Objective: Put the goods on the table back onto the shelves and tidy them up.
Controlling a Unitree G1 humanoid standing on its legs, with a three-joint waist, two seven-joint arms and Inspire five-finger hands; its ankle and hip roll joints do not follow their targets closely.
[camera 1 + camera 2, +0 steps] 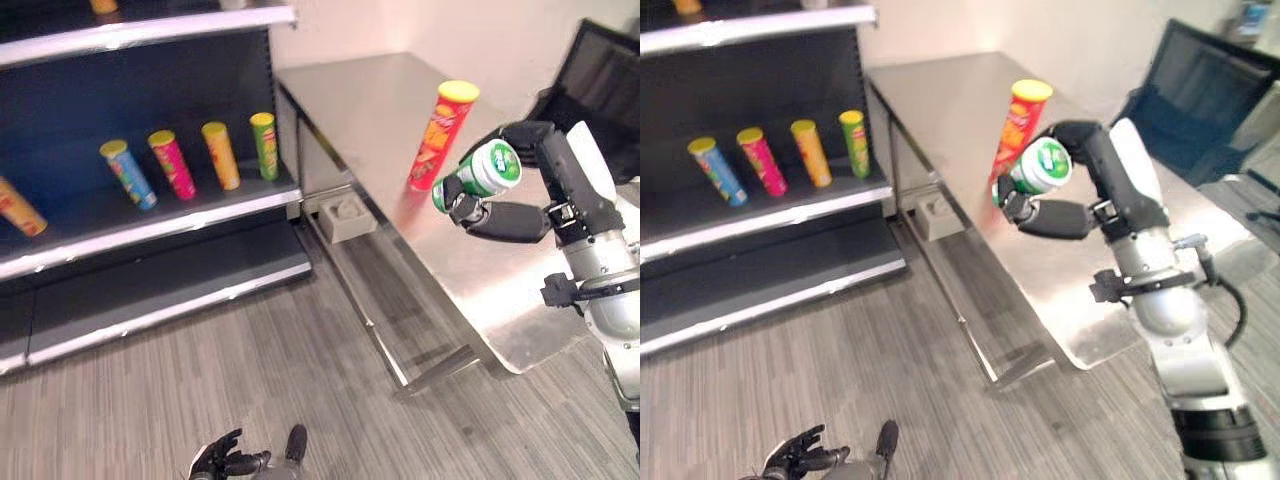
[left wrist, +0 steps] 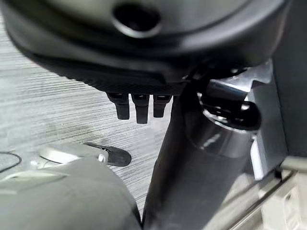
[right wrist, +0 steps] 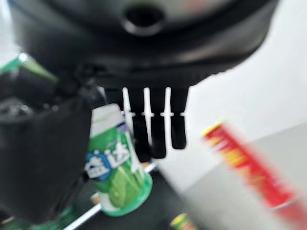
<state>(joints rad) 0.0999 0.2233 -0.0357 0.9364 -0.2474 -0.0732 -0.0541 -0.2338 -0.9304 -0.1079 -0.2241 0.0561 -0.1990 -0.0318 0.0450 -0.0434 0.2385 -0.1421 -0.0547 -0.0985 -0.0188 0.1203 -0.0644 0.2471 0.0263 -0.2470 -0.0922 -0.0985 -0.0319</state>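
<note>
My right hand (image 1: 510,215) is shut on a green and white bottle (image 1: 478,174), held tilted in the air above the steel table (image 1: 370,100); the bottle (image 3: 115,163) sits between thumb and fingers in the right wrist view. Just behind it a tall red chip can with a yellow lid (image 1: 441,135) stands upright on the table. Several chip cans stand on the middle shelf: blue (image 1: 128,174), pink (image 1: 172,164), orange (image 1: 221,155), green (image 1: 265,146), and another orange one (image 1: 18,208) at the far left. My left hand (image 1: 225,457) hangs low over the floor, fingers relaxed.
The dark shelf unit (image 1: 150,235) stands at the left, with a bare lower shelf (image 1: 160,290). A small grey box (image 1: 347,216) lies on the floor under the table. A dark chair (image 1: 590,70) stands behind the table at the right.
</note>
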